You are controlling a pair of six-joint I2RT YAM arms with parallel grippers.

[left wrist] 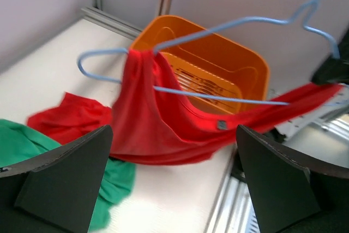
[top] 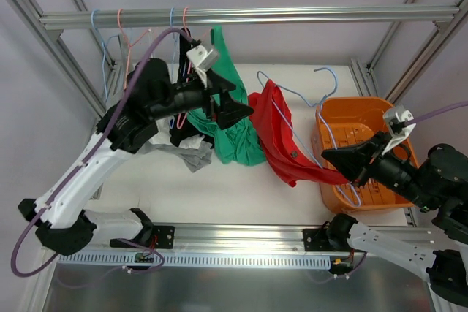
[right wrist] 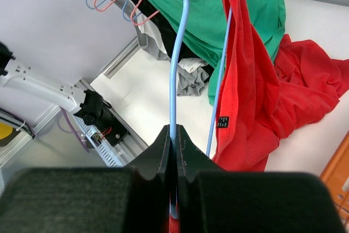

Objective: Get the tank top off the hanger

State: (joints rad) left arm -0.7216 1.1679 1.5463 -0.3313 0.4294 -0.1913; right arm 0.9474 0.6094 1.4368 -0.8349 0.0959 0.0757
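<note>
Right tool (right wrist: 173, 135) pinches the blue hanger (right wrist: 175, 69) over the orange basket (top: 365, 102); left tool (left wrist: 174, 135) gapes wide above the white tabletop (left wrist: 49, 64).

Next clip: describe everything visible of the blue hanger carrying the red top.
The blue hanger is thin light-blue wire with a hook, held tilted above the table beside the orange basket. The right gripper has its fingers shut on one wire. The red tank top hangs from it, a strap looped over one shoulder.
</note>
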